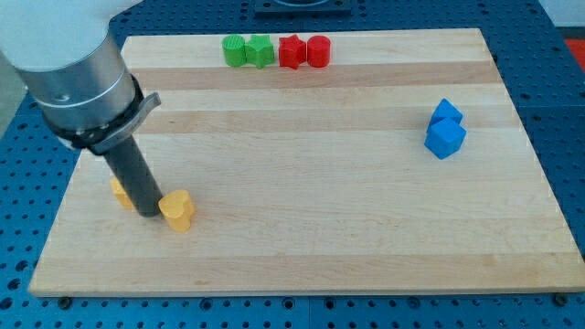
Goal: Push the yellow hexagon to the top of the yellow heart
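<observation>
A yellow heart (177,210) lies near the board's lower left. A second yellow block, the hexagon (120,193), sits just left of it, mostly hidden behind my rod. My tip (149,214) rests on the board between the two yellow blocks, touching or almost touching the heart's left side. The rod rises up and to the view's left into the grey arm.
The wooden board (311,183) carries a row at the view's top: a green cylinder (235,51), a green star (260,52), a red star (292,52) and a red cylinder (318,51). Two blue blocks (446,128) sit together at the right.
</observation>
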